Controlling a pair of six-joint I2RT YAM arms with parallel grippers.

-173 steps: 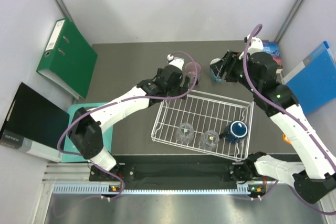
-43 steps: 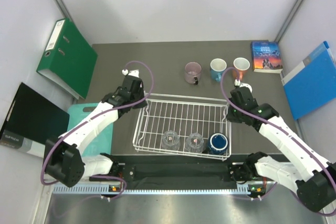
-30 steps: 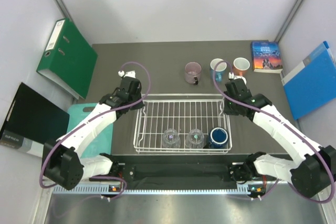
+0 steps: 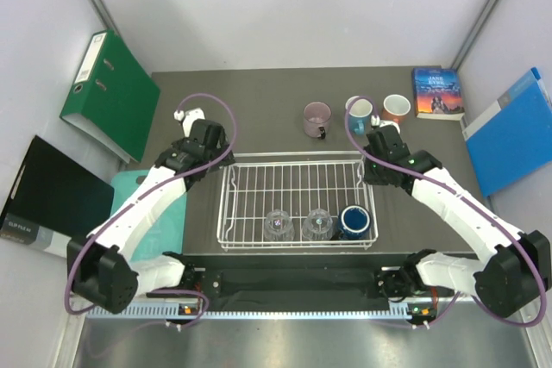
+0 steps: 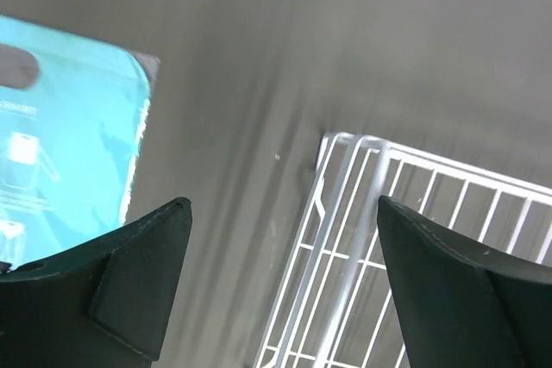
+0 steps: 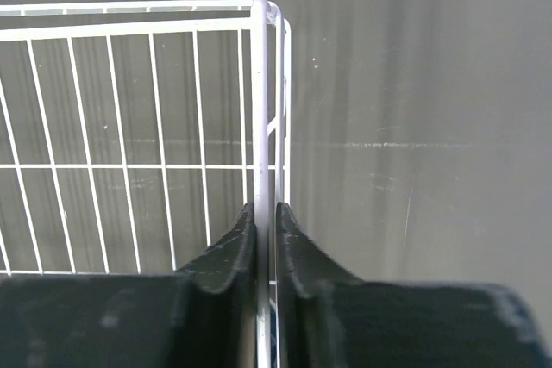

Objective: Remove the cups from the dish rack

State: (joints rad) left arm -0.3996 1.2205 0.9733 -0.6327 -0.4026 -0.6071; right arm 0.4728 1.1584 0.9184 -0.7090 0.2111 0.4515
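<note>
The white wire dish rack (image 4: 293, 158) sits mid-table and holds two clear glass tumblers (image 4: 278, 225) (image 4: 317, 225) and a dark navy mug (image 4: 354, 222) along its near side. Behind it on the table stand a mauve-pink mug (image 4: 316, 118), a light blue mug (image 4: 358, 114) and an orange mug (image 4: 396, 108). My left gripper (image 4: 211, 154) (image 5: 282, 204) hangs open above the rack's back left corner (image 5: 345, 239), touching nothing. My right gripper (image 4: 374, 170) (image 6: 266, 206) is shut on the rack's right rim wire (image 6: 257, 84) near the back right corner.
A teal cutting board (image 4: 129, 189) (image 5: 60, 127) lies left of the rack, partly under my left arm. A green binder (image 4: 108, 92) and a black folder (image 4: 52, 200) stand at the left. A book (image 4: 438, 92) and a blue folder (image 4: 513, 131) are at the back right.
My left gripper has opened, let go of the rack's back left corner and drawn away to the left. The right gripper has come down and closed on the right rim. The rack has shifted slightly.
</note>
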